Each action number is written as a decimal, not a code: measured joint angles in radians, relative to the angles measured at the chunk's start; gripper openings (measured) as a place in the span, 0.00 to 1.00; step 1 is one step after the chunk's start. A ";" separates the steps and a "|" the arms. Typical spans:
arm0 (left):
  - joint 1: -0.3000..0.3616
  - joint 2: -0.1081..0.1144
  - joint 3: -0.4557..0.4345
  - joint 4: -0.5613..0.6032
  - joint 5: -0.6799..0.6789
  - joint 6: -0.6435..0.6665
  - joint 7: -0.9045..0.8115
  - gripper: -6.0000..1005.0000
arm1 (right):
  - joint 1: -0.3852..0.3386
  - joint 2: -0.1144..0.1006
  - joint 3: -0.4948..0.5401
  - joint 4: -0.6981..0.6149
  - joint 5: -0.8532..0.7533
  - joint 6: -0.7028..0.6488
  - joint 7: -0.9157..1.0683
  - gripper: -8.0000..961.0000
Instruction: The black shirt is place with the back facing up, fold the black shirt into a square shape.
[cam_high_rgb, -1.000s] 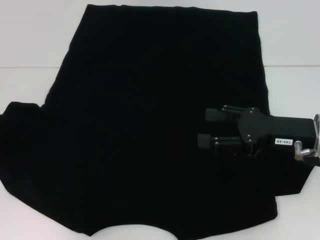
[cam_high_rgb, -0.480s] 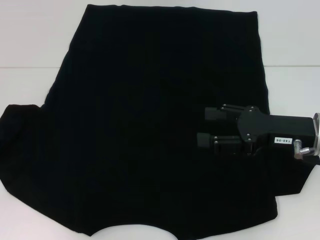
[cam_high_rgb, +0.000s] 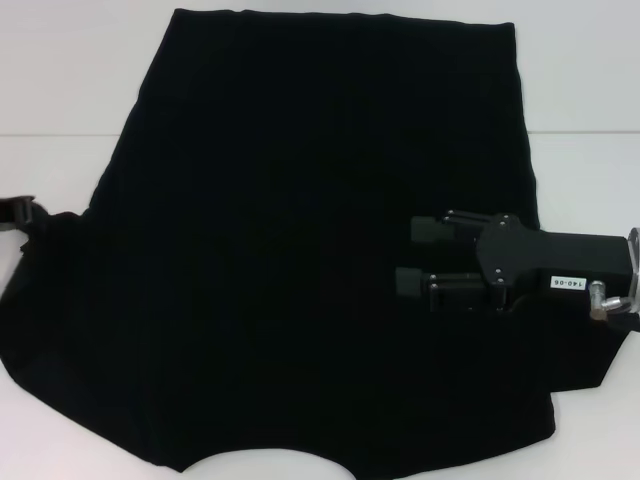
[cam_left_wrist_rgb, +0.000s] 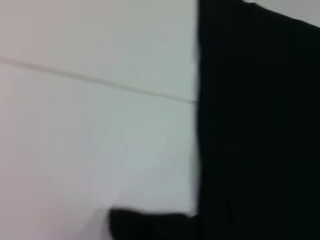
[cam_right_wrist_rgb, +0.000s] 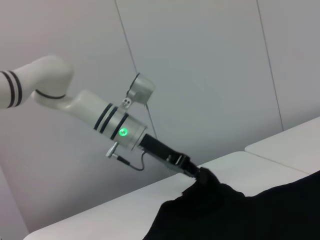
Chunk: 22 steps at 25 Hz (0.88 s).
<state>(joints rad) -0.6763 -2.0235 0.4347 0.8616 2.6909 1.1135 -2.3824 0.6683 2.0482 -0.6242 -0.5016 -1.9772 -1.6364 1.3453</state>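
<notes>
The white desk (cam_high_rgb: 60, 90) is carrying the whole work area, with a thin seam running across it behind the garment.

The black shirt (cam_high_rgb: 300, 250) is lying spread over most of the desk in front of me, plain black side up, with no print showing. Its straight edge is lying at the far side and a curved cut-out is showing at the near edge. One sleeve is reaching out toward my left and the other is running under my right arm. In the left wrist view the shirt (cam_left_wrist_rgb: 255, 125) is filling one side of the picture with a straight edge against bare desk.

My right gripper (cam_high_rgb: 415, 257) is hovering well above the right part of the shirt, pointing toward my left. Its fingers (cam_high_rgb: 428, 230) are standing apart with a clear gap between them, and nothing is held there.

My left gripper (cam_right_wrist_rgb: 196, 174) is sitting at the shirt's left sleeve, at the far left edge of the head view. In the right wrist view its tip is buried in a raised peak of black cloth (cam_right_wrist_rgb: 210, 192), lifted a little above the desk. I am pinching that sleeve cloth with my left fingers closed on it.
</notes>
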 joint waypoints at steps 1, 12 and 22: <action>-0.007 -0.001 0.016 0.000 -0.001 0.003 0.000 0.01 | 0.001 0.000 0.000 0.000 0.000 0.000 0.000 0.92; 0.001 -0.012 0.065 0.003 -0.164 0.152 0.195 0.01 | -0.005 -0.001 0.001 0.000 0.000 -0.001 0.000 0.92; 0.027 -0.052 0.070 -0.008 -0.182 0.196 0.392 0.01 | -0.004 0.000 0.002 0.000 0.000 -0.004 0.000 0.92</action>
<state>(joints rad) -0.6493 -2.0751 0.5043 0.8535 2.5088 1.3093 -1.9907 0.6645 2.0486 -0.6225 -0.5016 -1.9773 -1.6402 1.3453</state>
